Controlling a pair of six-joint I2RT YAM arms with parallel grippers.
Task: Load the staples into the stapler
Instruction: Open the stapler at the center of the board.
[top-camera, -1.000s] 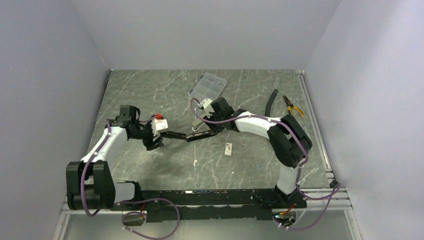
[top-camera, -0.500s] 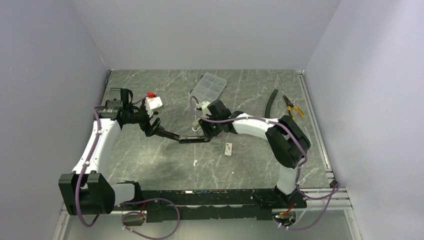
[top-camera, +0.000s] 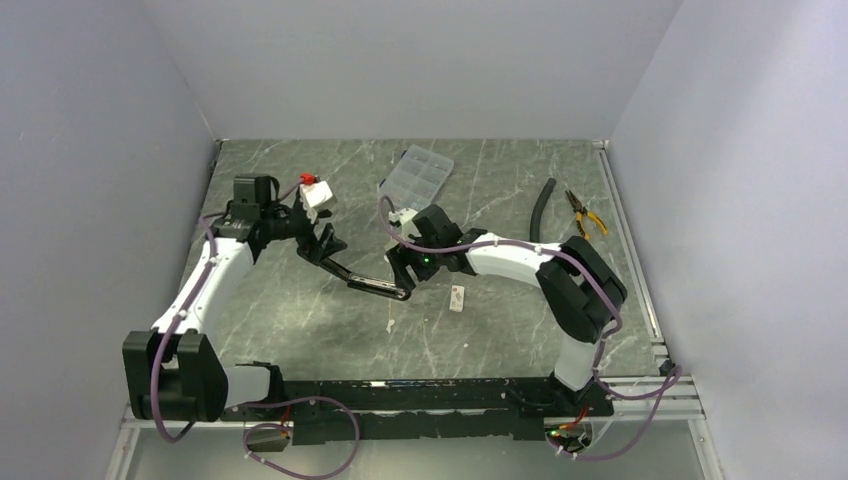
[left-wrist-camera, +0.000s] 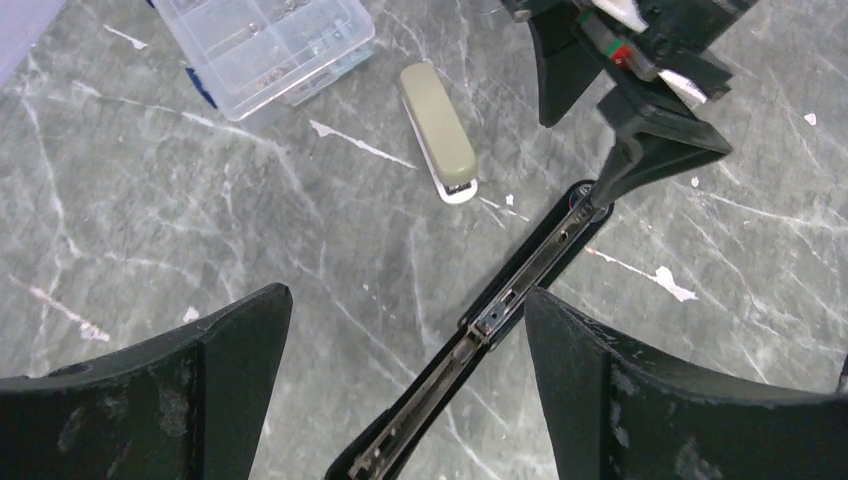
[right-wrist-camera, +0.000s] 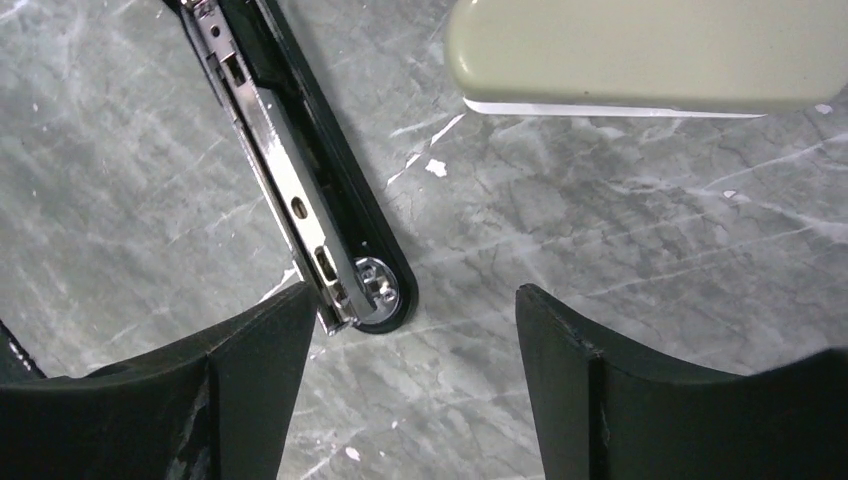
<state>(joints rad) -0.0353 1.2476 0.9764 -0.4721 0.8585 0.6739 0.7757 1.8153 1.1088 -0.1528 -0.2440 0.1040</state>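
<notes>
Logging left claw (left-wrist-camera: 400, 300) as wide open, gripping nothing. Same for right claw (right-wrist-camera: 412, 295): spread wide, empty.

Spotting stapler (left-wrist-camera: 520, 280) flat on table (top-camera: 300, 310), swung fully open, channel (right-wrist-camera: 270, 170) facing up, stretched from below left claw's fingers across to right claw. Near end well below left fingers, no contact visible. Far end just beside one right finger; touching or not, cannot tell.

No loose staples visible anywhere. Taking small white box (top-camera: 457, 298) with red mark as their holder: lying behind right claw, well apart from left claw, touched by neither. Open or shut, too small to tell.

Beige oblong (right-wrist-camera: 650, 55) just past right claw's fingertips, beside stapler's far end; purpose unclear. Clear case (left-wrist-camera: 265, 40) farther out ahead of left claw, off to one side.

Judging progress: opening step done, channel exposed and reachable. Strip already in channel? Cannot tell for sure; bare slotted metal by the look, so probably unloaded. Left to do, on this reading: fetch strip from box, seat it in channel, fold stapler shut. Roughly early-to-middle of task.
</notes>
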